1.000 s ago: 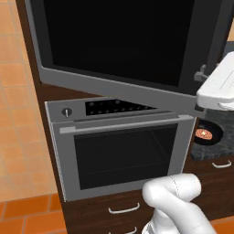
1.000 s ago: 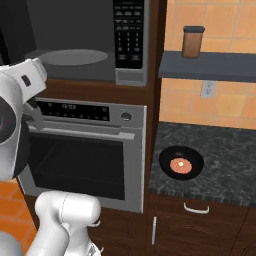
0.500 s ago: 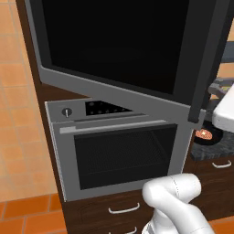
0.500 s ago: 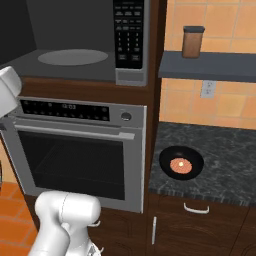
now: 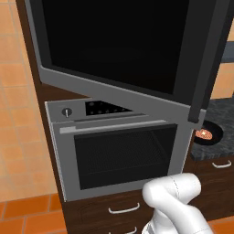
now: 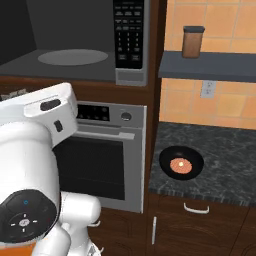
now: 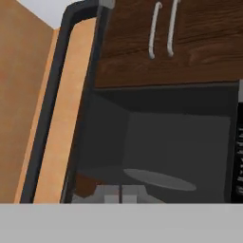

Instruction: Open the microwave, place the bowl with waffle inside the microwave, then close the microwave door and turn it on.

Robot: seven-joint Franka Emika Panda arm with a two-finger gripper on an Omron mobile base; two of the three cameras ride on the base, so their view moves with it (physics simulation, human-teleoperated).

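End effector state cannot be told; microwave stands open.
The wide dark glass microwave door (image 5: 123, 50) hangs swung out left, baring the silver-grey microwave (image 6: 75, 57) with its round turntable; the small black bowl with orange-brown waffle (image 6: 181, 163) sits on the dark speckled surface (image 6: 225, 165), well right of the silver oven (image 6: 107, 150).

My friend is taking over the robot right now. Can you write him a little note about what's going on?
Gripper: not clear in these pictures, so open or shut can't be told; nothing is seen in it.
The microwave is open, with its turntable bare.
The microwave door is swung wide out to the left.
The bowl with waffle sits on the dark counter, right of the oven.
Done: door opened.
Left: pick up the bowl, set it inside, shut the door, press the keypad.
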